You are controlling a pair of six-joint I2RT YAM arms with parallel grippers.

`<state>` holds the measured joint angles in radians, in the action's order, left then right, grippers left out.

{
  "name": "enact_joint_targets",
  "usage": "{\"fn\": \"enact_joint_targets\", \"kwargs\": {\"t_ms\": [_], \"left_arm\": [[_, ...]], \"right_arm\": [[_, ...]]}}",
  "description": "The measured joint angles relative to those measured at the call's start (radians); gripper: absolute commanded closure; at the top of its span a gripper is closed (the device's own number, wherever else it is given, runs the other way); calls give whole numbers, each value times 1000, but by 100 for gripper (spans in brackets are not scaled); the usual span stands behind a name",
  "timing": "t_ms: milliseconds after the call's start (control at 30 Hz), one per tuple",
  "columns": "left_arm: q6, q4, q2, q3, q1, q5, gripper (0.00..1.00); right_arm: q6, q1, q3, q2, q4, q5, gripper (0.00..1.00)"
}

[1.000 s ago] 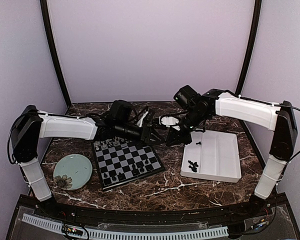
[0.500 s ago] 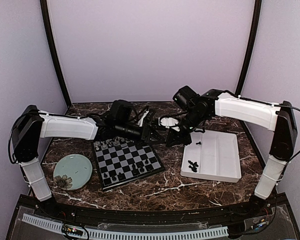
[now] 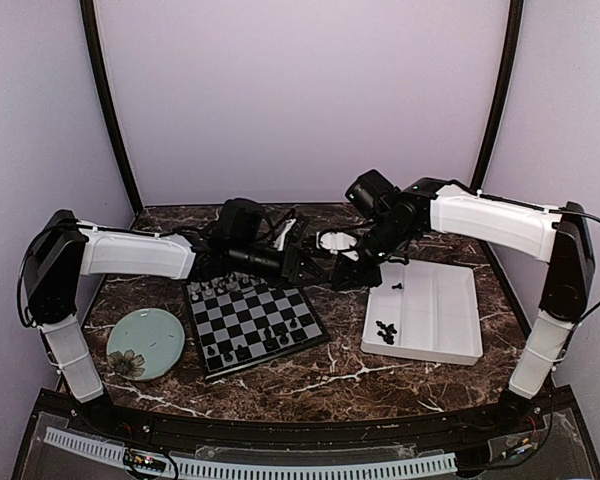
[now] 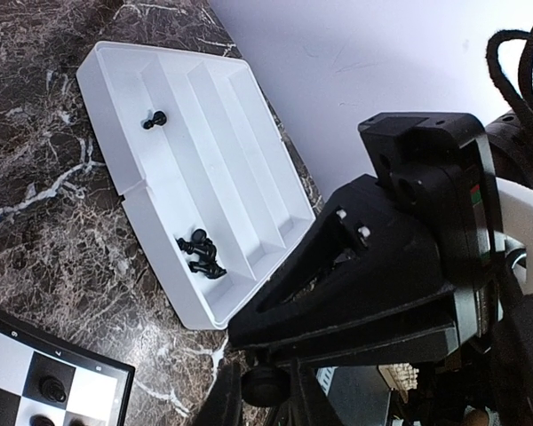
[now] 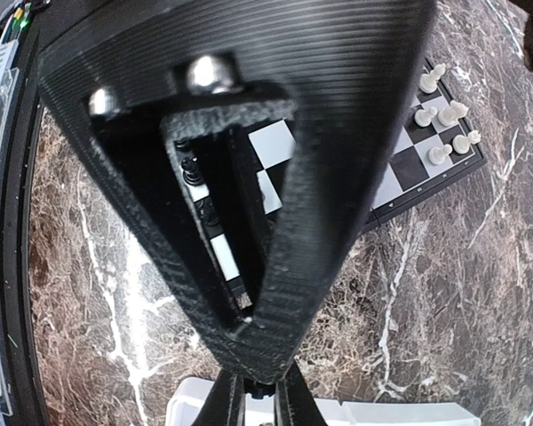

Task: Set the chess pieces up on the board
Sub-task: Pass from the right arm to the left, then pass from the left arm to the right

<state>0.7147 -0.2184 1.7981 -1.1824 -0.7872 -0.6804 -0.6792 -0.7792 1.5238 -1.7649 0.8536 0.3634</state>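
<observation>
"Chess pieces [image 3: 226,288] stood on the board [image 3: 242,318] already, didn't they?" asked Nia.

"Some did," said Tom. "White ones [image 5: 424,115] lined its far side and black ones [image 3: 280,330] its near side, so the job looked partly done. But a little heap [image 4: 202,255] of black men and one more alone lay in the white tray [image 4: 111,133], so those were left to place."

"What about the two hands?"

"They met just past the board's far right corner, near the tray. The right gripper [image 5: 258,395] had its fingers pinched nearly closed, but nobody could tell if it held a piece. The left gripper [image 4: 265,399] looked narrow too, with something small and dark by its tips. Whether it gripped that, nobody could tell."
</observation>
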Motion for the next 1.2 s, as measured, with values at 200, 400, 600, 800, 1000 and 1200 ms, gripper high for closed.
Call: {"fn": "enact_joint_targets", "kwargs": {"t_ms": [200, 400, 600, 800, 1000, 1200], "left_arm": [[4, -32, -2, 2, 13, 1, 97], [4, -62, -32, 20, 32, 16, 97], [10, -157, -75, 48, 56, 46, 96], [31, -280, -97, 63, 64, 79, 96], [43, -380, -115, 82, 63, 116, 96], [61, -437, -115, 101, 63, 144, 96]], "right_arm": [[21, 2, -6, 15, -14, -16, 66], [54, 81, -25, 75, -14, 70, 61], [175, 311, -25, 121, -50, 345, 58], [433, 419, -59, 123, -222, 629, 55], [863, 411, -166, 121, -599, 800, 50], [1188, 356, -208, 88, -903, 865, 45]]}}
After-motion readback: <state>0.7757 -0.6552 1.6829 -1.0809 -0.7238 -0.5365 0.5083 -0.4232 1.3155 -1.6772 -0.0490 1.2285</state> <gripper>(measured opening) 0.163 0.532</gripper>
